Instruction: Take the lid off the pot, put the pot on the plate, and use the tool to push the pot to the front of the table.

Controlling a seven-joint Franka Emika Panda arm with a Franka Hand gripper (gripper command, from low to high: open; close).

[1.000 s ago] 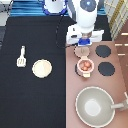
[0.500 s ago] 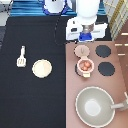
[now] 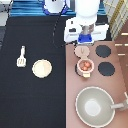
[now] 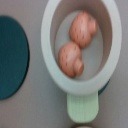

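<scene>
- Hardly anything but the gripper has moved since the earlier frames: it has risen and shifted sideways, still at the stove's top edge, and the lid and pot sit where they did.
- Lid is off the pot. It shows as a small tan disc right under the gripper, just toward the exterior view's top from the pot, very near it and maybe touching its rim.
- Pot stands open on the stove, and the wrist view looks straight down into it: two reddish balls inside, one side tab sticking out.
- Grip state: the gripper is open and has no hold of the lid.
- Plate lies bare on the table, well apart from the pot toward the exterior view's left; the tool lies just beyond it, untouched.
- Doing this step well, as I judge it, means the lid ending flat and settled on the stove, clear of the pot's rim and tabs so nothing catches it.
- Watch the crowding: burners sit to the exterior view's right and the big pan toward its bottom, so the lid's free room is tight.
</scene>
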